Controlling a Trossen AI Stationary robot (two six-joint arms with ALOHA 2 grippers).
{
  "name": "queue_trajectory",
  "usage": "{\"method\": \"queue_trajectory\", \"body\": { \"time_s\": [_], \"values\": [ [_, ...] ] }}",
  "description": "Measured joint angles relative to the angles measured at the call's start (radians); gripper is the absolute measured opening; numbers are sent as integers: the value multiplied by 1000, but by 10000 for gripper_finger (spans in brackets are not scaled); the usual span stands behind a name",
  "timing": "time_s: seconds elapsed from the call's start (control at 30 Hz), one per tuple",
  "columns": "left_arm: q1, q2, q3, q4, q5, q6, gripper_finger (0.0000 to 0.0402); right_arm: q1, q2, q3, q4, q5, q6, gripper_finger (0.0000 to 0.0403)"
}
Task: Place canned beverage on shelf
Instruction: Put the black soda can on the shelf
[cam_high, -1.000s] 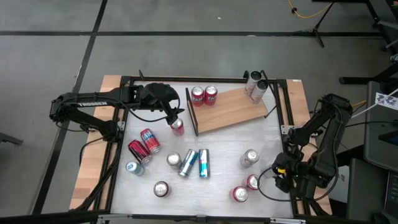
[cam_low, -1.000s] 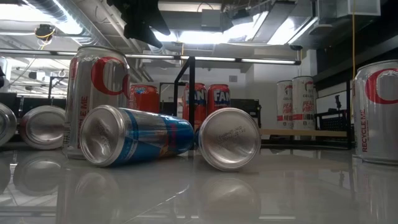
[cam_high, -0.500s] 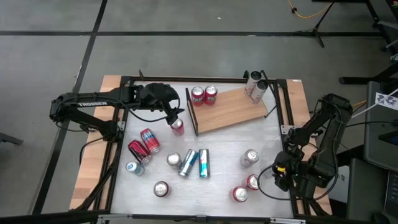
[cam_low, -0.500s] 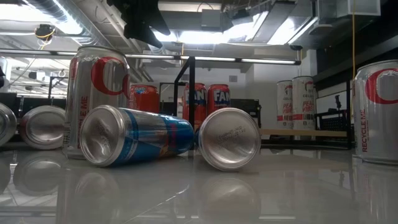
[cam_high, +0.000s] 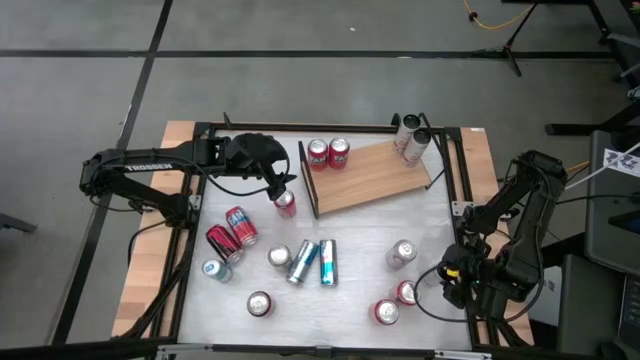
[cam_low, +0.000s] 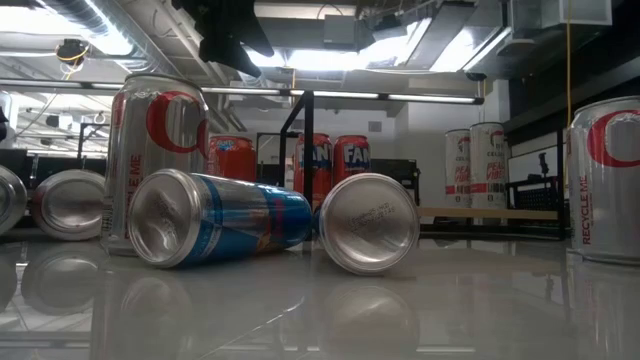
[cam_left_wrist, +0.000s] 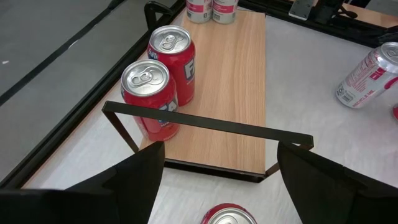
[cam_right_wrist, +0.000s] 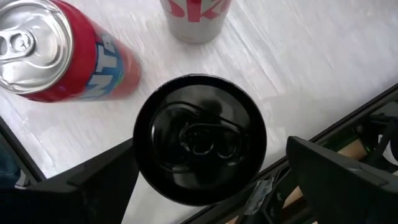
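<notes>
White tabletop (cam_high: 360, 235) holds scattered cans. At its left, the left gripper (cam_high: 283, 187) hovers over an upright red can (cam_high: 286, 204) just beside the railed end of the shelf (cam_high: 375, 175), which carries four cans. Far right, the right gripper (cam_right_wrist: 205, 186) straddles a black can (cam_right_wrist: 200, 139), fingers wide.

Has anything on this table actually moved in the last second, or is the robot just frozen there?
Nothing visibly changed. The left gripper still sits over the red can just in front of the shelf, and the right gripper still waits at the table's right edge with its fingers open. No can has shifted, on the shelf or on the table.
</notes>
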Motion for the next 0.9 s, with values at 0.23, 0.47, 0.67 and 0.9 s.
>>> {"method": "queue_trajectory", "body": {
  "time_s": [0.23,0.47,0.67,0.9],
  "values": [
    [0,0,0,0,0,0,302,0,0,0,1,0,0,385],
    [0,0,0,0,0,0,302,0,0,0,2,0,-4,385],
    [0,0,0,0,0,0,302,0,0,0,2,0,-4,385],
    [0,0,0,0,0,6,302,0,0,0,2,0,-4,374]
  ]
}}
